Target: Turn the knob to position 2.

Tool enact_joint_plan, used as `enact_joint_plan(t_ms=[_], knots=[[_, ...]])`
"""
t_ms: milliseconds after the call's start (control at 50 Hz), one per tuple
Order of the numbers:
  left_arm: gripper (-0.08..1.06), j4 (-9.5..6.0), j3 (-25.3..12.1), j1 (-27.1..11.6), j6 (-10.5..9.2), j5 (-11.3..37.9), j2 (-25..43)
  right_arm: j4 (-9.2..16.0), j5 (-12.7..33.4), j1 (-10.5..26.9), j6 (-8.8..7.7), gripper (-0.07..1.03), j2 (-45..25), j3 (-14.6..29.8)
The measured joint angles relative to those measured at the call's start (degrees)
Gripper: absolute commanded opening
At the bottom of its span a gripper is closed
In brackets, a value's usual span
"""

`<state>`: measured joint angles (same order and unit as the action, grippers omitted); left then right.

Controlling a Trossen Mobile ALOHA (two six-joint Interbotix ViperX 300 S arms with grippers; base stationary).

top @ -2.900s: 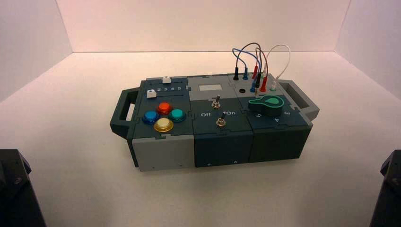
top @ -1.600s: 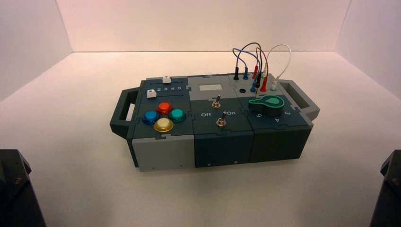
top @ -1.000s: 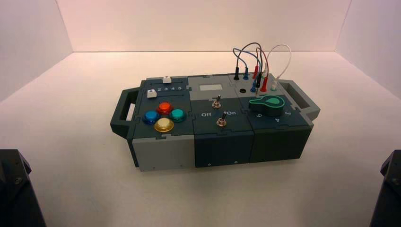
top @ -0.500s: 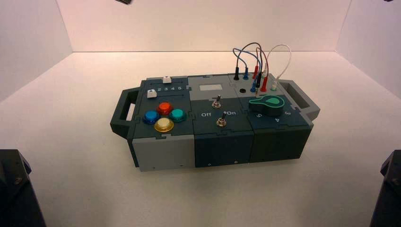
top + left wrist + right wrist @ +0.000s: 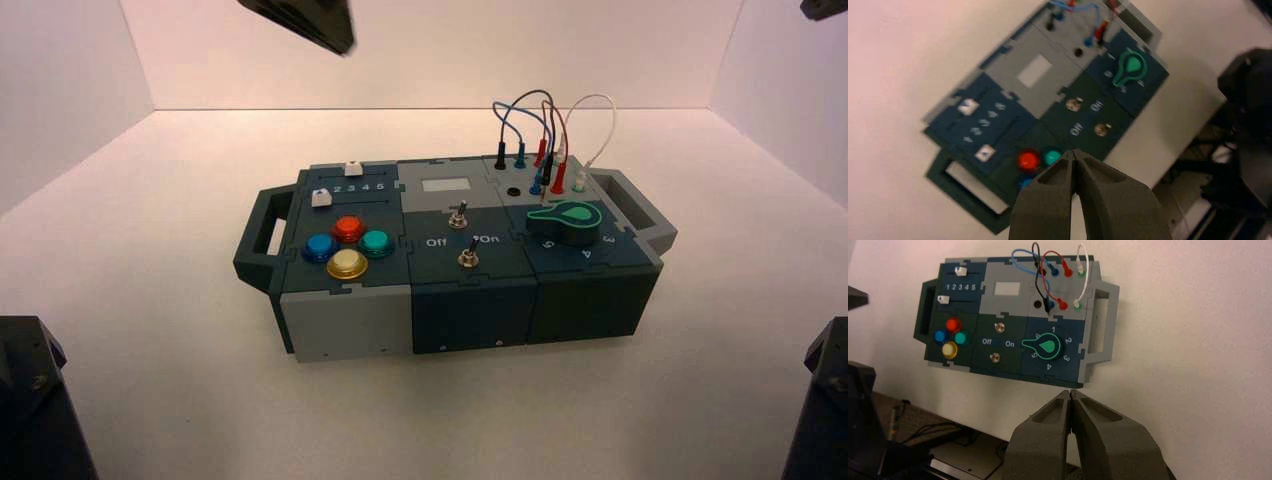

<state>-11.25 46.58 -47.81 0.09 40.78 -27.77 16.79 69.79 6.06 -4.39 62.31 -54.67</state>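
The knob [image 5: 566, 222] is a dark-teal dial with a bright green teardrop pointer, on the right end of the box [image 5: 470, 300]. In the right wrist view the knob [image 5: 1047, 346] has its pointer tip between the 6 and the 5. My left gripper [image 5: 1074, 152] hangs high above the box's button end, shut and holding nothing; the knob [image 5: 1131, 67] lies far from it. My right gripper [image 5: 1070, 392] is also shut and holding nothing, high up off the box's near side. In the high view a part of the left arm [image 5: 300, 22] shows at the top, and a bit of the right arm at the top right corner.
Red, blue, teal and yellow push buttons [image 5: 347, 245] fill the box's left end, with two white sliders [image 5: 320, 198] behind them. Two metal toggle switches [image 5: 466, 258] stand in the middle. Looped wires [image 5: 545, 130] rise behind the knob. Handles [image 5: 262, 232] stick out at both ends.
The left arm has come into the top of the high view, and a bit of the right arm shows at the top right corner. The box and knob have not moved.
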Motion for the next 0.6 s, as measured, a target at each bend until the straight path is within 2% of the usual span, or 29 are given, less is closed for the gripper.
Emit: enact_joint_plan(t_ms=[260, 600], knots=[[-0.03, -0.35, -4.3, -6.4, -0.53, 3.9, 8.0, 0.0, 0.2, 0.1, -0.97, -0.03, 0.0, -0.6], [-0.03, -0.44, -8.3, -10.0, -0.62, 4.0, 17.3, -0.3, -0.4, 0.1, -1.41, -0.03, 0.0, -0.6]])
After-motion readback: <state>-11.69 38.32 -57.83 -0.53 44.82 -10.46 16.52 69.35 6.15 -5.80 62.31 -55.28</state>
